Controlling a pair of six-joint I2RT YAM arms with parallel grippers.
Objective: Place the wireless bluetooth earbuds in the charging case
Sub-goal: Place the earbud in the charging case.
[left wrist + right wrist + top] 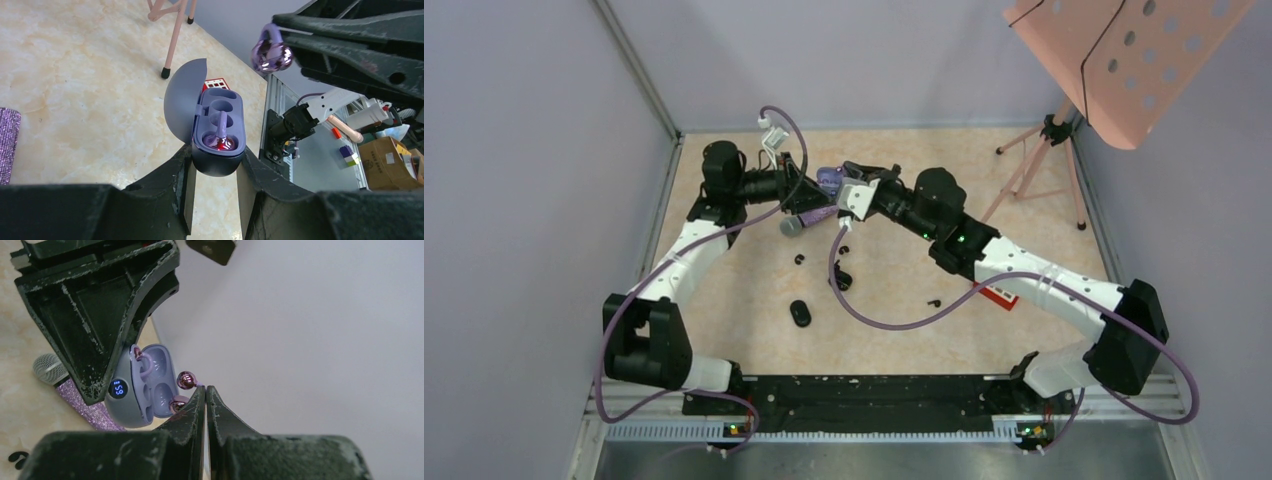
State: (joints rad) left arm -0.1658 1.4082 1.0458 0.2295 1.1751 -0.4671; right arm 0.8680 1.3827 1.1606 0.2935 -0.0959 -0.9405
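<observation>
Left claw (216, 169) is closed on the lower body of the lilac case (235, 107), its fingers (182, 172) pressing on either side. The case looks raised off the table and tilted so its open wells face the other arm. I judge it is held that way so it cannot skid while a bud is pushed in. Its lid (179, 100) is swung back, out of the approach. The near well holds a seated bud (220, 141), and the far well (223, 106) is empty. Right claw (205, 390) is pinched almost closed, with a loose bud (186, 380) gripped at its very tips, just beside the case rim but not in it. That bud has to line up with the empty well, and the seated bud and the left fingers crowd the gap, so there is little room for error. Below the two claws a glitter mic (794, 226) lies on the table. Nearer the bases lie black buds (800, 259) and a black case (800, 313), well clear of the work. A pink music stand (1124, 60) is at the far right, well apart
</observation>
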